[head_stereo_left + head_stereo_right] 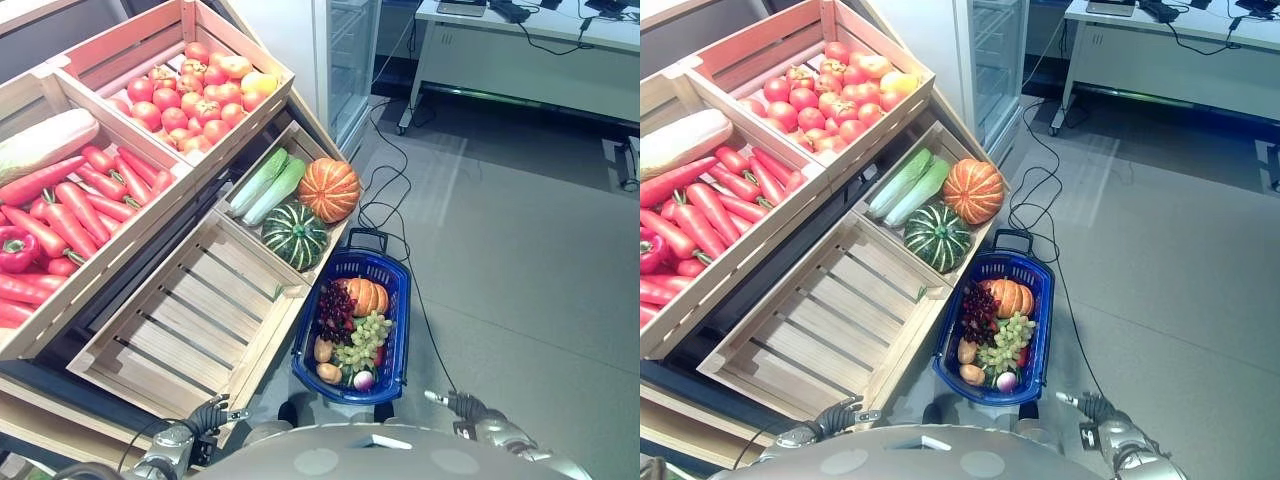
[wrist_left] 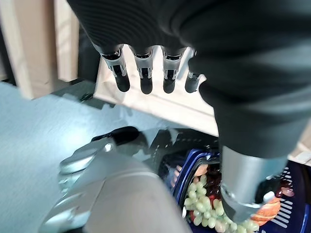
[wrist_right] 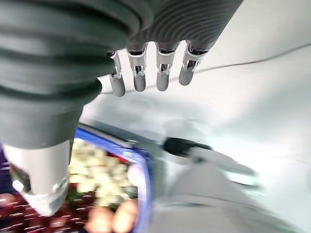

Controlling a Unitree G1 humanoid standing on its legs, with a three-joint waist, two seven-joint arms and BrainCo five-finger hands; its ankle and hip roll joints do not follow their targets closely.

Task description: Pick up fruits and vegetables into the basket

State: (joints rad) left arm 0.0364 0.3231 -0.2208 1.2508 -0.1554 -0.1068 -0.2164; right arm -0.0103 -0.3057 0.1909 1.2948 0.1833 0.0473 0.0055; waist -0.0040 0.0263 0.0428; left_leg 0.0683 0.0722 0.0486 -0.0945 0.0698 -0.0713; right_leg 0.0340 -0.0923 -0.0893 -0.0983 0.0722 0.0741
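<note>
A blue basket (image 1: 402,310) stands on the floor beside the wooden stand. It holds a small orange pumpkin (image 1: 366,296), green grapes (image 1: 365,335), dark grapes (image 1: 335,308) and potatoes (image 1: 323,350). My left hand (image 1: 205,415) hangs low by the stand's front corner, left of the basket; its fingers (image 2: 143,73) are straight and hold nothing. To the basket's right, my right hand (image 1: 460,403) is over the floor with relaxed, empty fingers (image 3: 146,73). The crates hold tomatoes (image 1: 185,95), carrots (image 1: 75,205), a red pepper (image 1: 15,248), an orange pumpkin (image 1: 329,189) and a green striped squash (image 1: 295,235).
A bare slatted crate (image 1: 195,315) lies at the stand's front. Pale green cabbages (image 1: 265,185) lie beside the pumpkin. A glass-door fridge (image 1: 345,60) stands behind the stand and a white desk (image 1: 520,50) at the far right. Grey floor (image 1: 520,260) spreads to the right.
</note>
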